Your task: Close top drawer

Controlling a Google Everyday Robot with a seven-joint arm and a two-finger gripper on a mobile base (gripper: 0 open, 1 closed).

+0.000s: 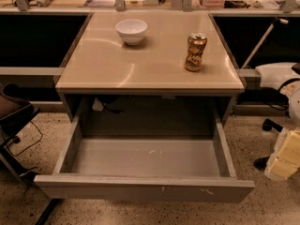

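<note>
Though the top drawer point(140, 189) stands pulled far out from under the worktop point(150, 67), only part of it can be read clearly: its flat grey front faces me along the bottom, marked by a few small pale chips, and its grey floor shows some light flecks. The back of the cavity above it lies in shadow, where a dark cable point(110, 108) and a pale scrap beside it are hard to make out.

On the worktop a white bowl point(131, 31) sits toward the rear left, and a gold can point(195, 51) stands upright to the right, well apart from it.

The claw point(285, 159) is low at the far right, beside the drawer's right wall but not touching it. It shows as pale yellowish blocks, cut off by the edge, and I cannot tell whether it is apart or together. The white arm point(281, 74) above it is also cropped.

At the left a dark chair point(14, 114) is half out of sight. Along the top, the shelf behind the worktop carries clutter too blurred to name.
</note>
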